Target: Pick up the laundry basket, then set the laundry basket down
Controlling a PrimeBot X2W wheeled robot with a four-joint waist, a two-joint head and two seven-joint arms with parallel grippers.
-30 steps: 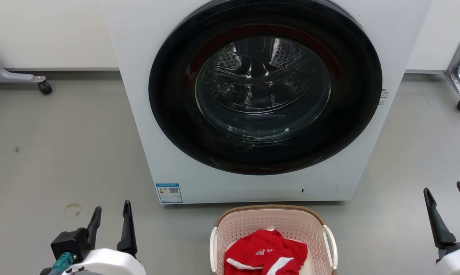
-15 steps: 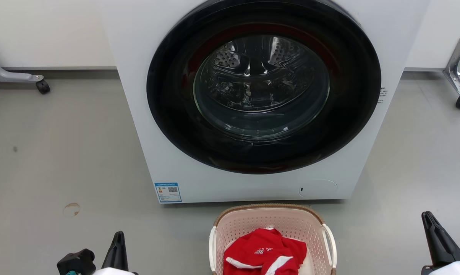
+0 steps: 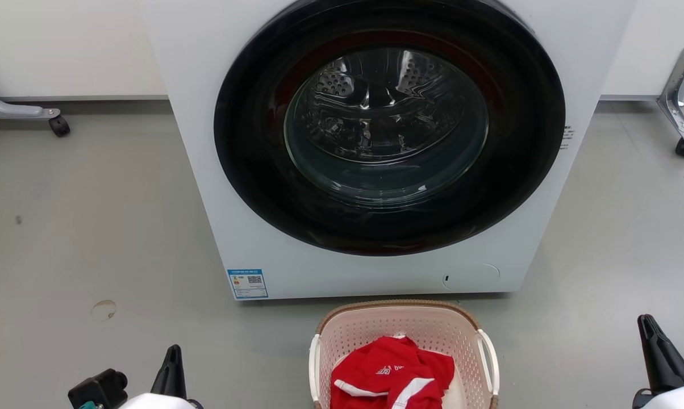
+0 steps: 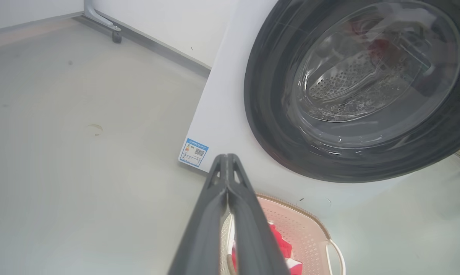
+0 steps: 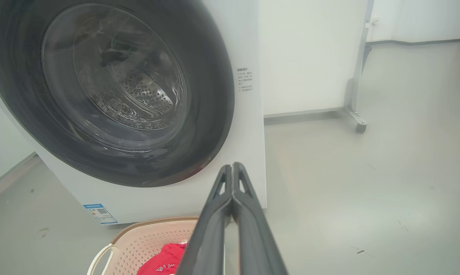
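Observation:
The laundry basket is pale pink and perforated, with a brown rim and white side handles. It sits on the floor at the bottom centre of the head view, just in front of the washer, with a red garment inside. My left gripper is at the lower left, well to the left of the basket, shut on nothing. My right gripper is at the lower right, far to the basket's right, also shut. In the left wrist view the shut left gripper crosses over the basket. The right gripper is out over the floor.
A white front-loading washer with a dark round door stands close behind the basket. Caster legs of metal frames stand at the far left and far right. Grey floor spreads on both sides.
Both grippers have gone from open to shut and have dropped toward the bottom edge of the head view. The picture has shifted slightly; the basket stays where it was.

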